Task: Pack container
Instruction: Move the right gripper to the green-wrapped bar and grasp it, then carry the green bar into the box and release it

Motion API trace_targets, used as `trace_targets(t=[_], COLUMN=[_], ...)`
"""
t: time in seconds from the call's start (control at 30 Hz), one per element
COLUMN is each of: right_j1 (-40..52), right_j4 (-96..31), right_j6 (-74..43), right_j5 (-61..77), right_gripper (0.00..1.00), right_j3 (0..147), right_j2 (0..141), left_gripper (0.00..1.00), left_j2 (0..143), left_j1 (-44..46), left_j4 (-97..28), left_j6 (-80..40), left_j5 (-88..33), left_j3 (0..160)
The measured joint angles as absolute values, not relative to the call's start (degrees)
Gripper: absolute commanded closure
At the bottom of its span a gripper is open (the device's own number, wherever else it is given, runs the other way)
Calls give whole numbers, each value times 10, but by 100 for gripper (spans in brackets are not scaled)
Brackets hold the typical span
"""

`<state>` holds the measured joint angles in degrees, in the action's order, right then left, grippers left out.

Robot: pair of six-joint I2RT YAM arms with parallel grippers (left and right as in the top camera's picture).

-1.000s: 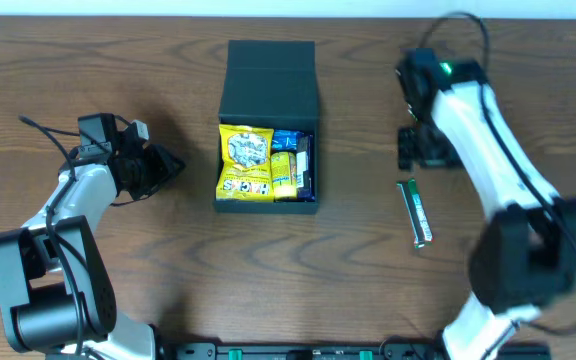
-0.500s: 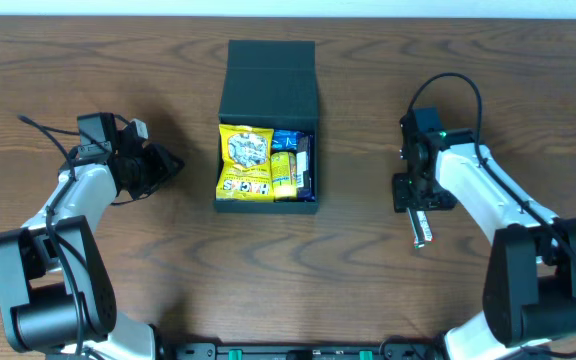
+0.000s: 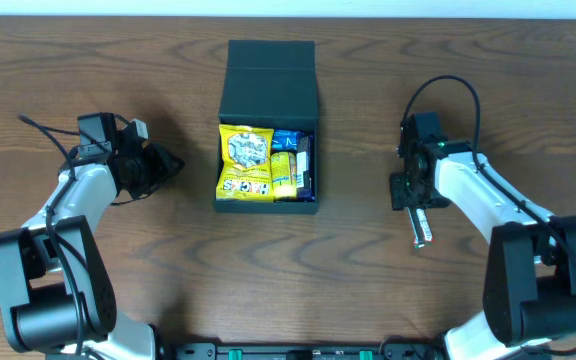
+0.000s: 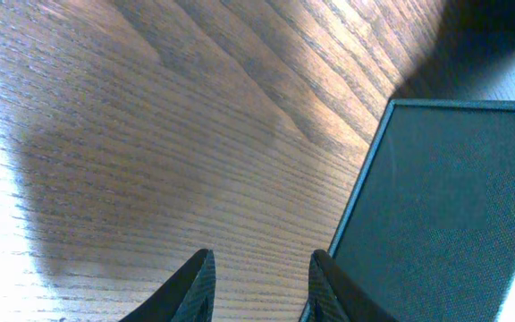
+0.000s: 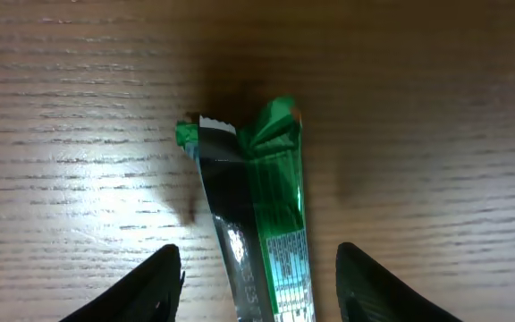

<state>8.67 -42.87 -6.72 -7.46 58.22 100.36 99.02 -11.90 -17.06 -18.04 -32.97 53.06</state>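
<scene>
The container (image 3: 230, 195), a dark box, stands at the table's middle with its flap lid (image 3: 270, 75) laid open to the back. Inside lie a yellow snack packet (image 3: 245, 162) and smaller blue and yellow packets (image 3: 293, 165). A green and silver snack bar (image 3: 422, 232) lies on the wood to its right. My right gripper (image 3: 415, 200) is low over the bar's far end. In the right wrist view the bar (image 5: 262, 224) runs between the open fingers (image 5: 141, 291), with a gap on each side. My left gripper (image 4: 259, 286) stands open and empty beside the container's wall (image 4: 445, 206).
Bare wood surrounds the container on all sides. My left arm (image 3: 78, 195) rests at the left. My right arm (image 3: 498, 205) curves in from the right front corner, its cable looping above it.
My right gripper has come forward from the back of the table and down over the snack bar, its jaws narrowing a little. The left arm has not moved.
</scene>
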Motion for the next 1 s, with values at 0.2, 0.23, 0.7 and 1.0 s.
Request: trace_targets(t=[0.2,0.23,0.7,1.0], right_j1=[87,86,86,86], right_j4=[-423,-422,-421,-428], right_j6=[-59,-57,-54,-55], right_j5=[-74,-72,-50,-44], right_gripper=[51,54,73,80], right_j3=[577,578,581,592], right_j2=[1025,1026,1032,1037], left_gripper=[65,64,65,65], left_j2=[990,990,990,990], left_j1=[-119,-119,-119,-119], left_j4=[-171,-171,-171,-171], left_j6=[-180,-180,-180,-180], left_j5=[-330,-330,-330,-330], left_j3=[531,531,531,531])
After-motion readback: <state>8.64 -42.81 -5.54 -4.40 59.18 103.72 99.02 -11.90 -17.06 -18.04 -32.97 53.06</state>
